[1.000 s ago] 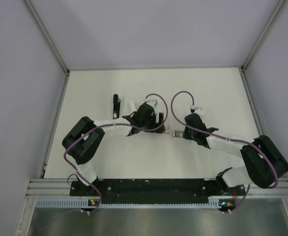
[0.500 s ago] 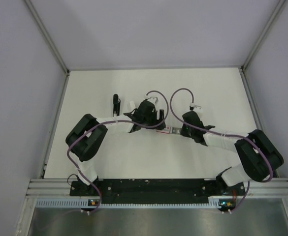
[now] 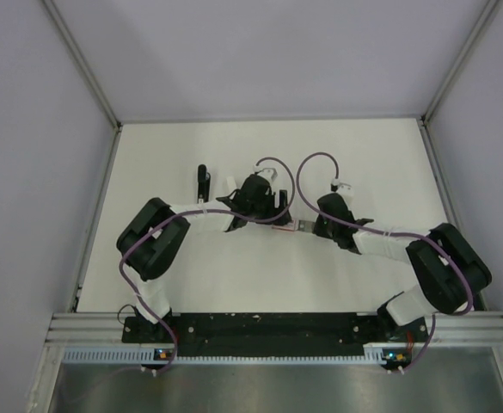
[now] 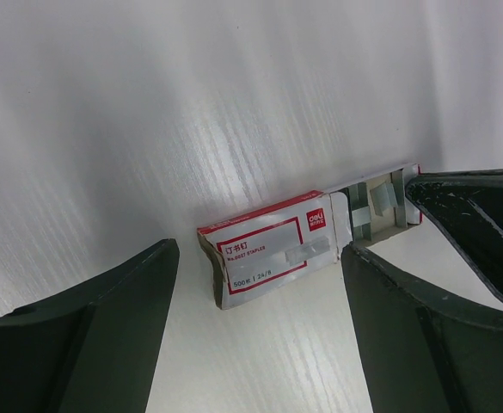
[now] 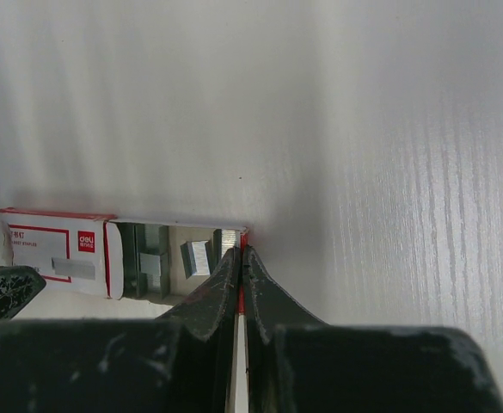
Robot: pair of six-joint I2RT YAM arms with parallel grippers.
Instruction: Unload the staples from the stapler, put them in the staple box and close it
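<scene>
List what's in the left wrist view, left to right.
left-tool finger → box sleeve → pulled-out tray → right tool, shut on the tray's end.

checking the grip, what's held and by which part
Right hand pinches the staple box by the end of its pulled-out tray; left hand open around it, holding nothing.

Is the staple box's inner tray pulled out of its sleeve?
Yes, the right wrist view shows the tray sticking out of the red-and-white sleeve, with grey staples exposed inside.
</scene>
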